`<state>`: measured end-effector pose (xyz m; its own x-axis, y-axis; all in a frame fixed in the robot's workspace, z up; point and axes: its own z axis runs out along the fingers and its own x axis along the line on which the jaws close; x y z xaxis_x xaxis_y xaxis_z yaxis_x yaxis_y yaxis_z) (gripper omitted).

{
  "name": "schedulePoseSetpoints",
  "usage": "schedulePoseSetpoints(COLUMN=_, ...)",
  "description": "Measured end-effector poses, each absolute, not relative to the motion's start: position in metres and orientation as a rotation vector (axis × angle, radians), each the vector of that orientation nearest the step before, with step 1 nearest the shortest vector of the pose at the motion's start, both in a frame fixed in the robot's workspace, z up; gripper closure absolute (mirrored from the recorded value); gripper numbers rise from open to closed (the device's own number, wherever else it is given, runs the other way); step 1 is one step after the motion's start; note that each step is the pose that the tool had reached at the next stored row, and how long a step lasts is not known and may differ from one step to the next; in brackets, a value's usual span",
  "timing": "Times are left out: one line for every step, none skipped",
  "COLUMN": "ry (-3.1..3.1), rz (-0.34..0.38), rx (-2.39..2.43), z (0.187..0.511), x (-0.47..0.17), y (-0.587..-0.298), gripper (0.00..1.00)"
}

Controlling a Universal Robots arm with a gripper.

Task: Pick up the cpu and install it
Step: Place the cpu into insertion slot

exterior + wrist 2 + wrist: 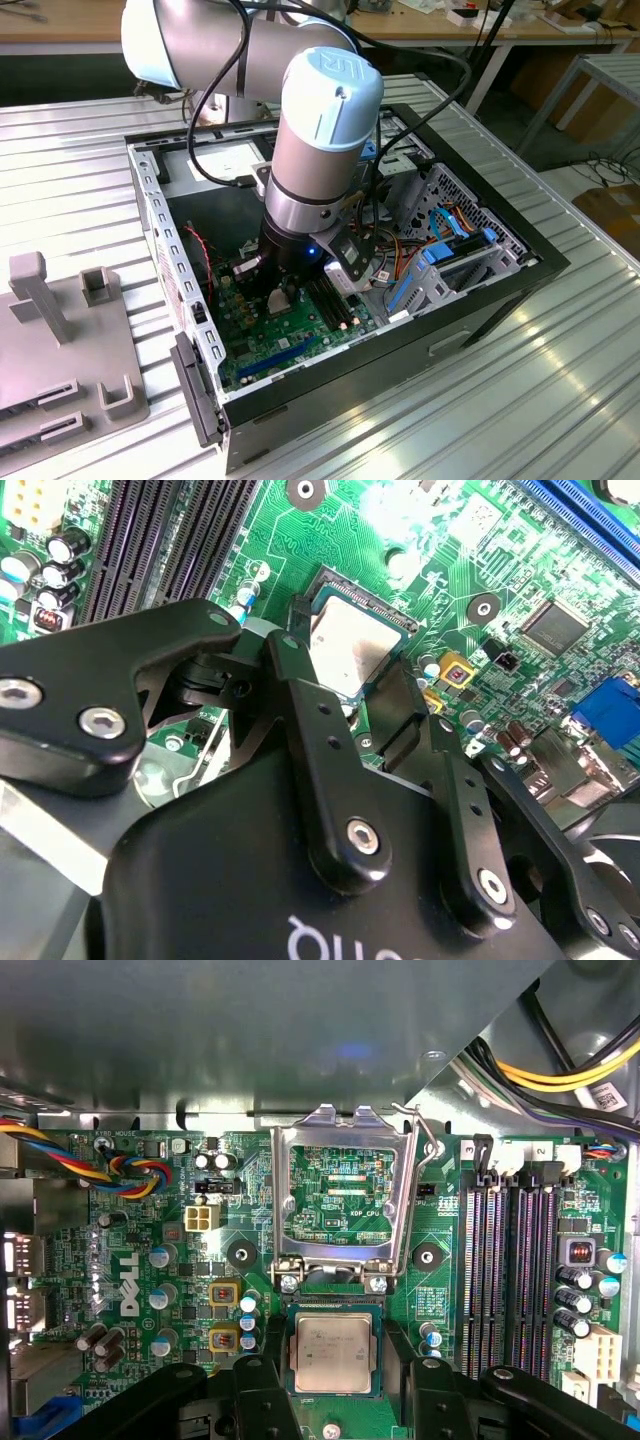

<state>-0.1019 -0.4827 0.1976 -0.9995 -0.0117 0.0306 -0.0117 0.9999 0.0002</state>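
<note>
cpu (355, 645) edge hidden by gripper (348, 685), green board (262, 352) partly behind arm (320, 140)

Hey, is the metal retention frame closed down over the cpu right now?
No, in the first wrist view the metal retention frame is flipped open beside the cpu, whose silver face is uncovered.

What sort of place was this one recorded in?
Probably a robotics lab or workshop: an open computer case sits on a ribbed metal table, its green motherboard exposed, with wooden workbenches behind.
</note>
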Motion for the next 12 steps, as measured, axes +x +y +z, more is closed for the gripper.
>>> schedulePoseSetpoints(ry=-3.111, rz=0.0, rx=0.019, z=0.1976, x=-0.1019, y=-0.4828, gripper=0.53)
schedulePoseSetpoints(ry=-3.111, rz=0.0, rx=0.018, z=0.1976, x=-0.1019, y=-0.4829, gripper=0.53)
schedulePoseSetpoints(ry=-3.111, rz=0.0, rx=0.018, z=0.1976, x=-0.1019, y=-0.483, gripper=0.53)
schedulePoseSetpoints(ry=-3.111, rz=0.0, rx=0.018, z=0.1976, x=-0.1019, y=-0.4831, gripper=0.53)
schedulePoseSetpoints(ry=-3.111, rz=0.0, rx=0.018, z=0.1976, x=-0.1019, y=-0.4832, gripper=0.53)
schedulePoseSetpoints(ry=-3.111, rz=0.0, rx=0.018, z=0.1976, x=-0.1019, y=-0.4833, gripper=0.53)
schedulePoseSetpoints(ry=-3.111, rz=0.0, rx=0.019, z=0.1976, x=-0.1019, y=-0.4834, gripper=0.53)
schedulePoseSetpoints(ry=-3.111, rz=0.0, rx=0.019, z=0.1975, x=-0.1019, y=-0.4838, gripper=0.53)
schedulePoseSetpoints(ry=-3.111, rz=0.0, rx=0.019, z=0.1976, x=-0.1019, y=-0.4838, gripper=0.53)
schedulePoseSetpoints(ry=-3.111, rz=0.0, rx=0.018, z=0.1976, x=-0.1019, y=-0.4838, gripper=0.53)
schedulePoseSetpoints(ry=-3.111, rz=0.0, rx=0.018, z=0.1976, x=-0.1019, y=-0.4839, gripper=0.53)
schedulePoseSetpoints(ry=-3.111, rz=0.0, rx=0.018, z=0.1975, x=-0.1019, y=-0.4839, gripper=0.53)
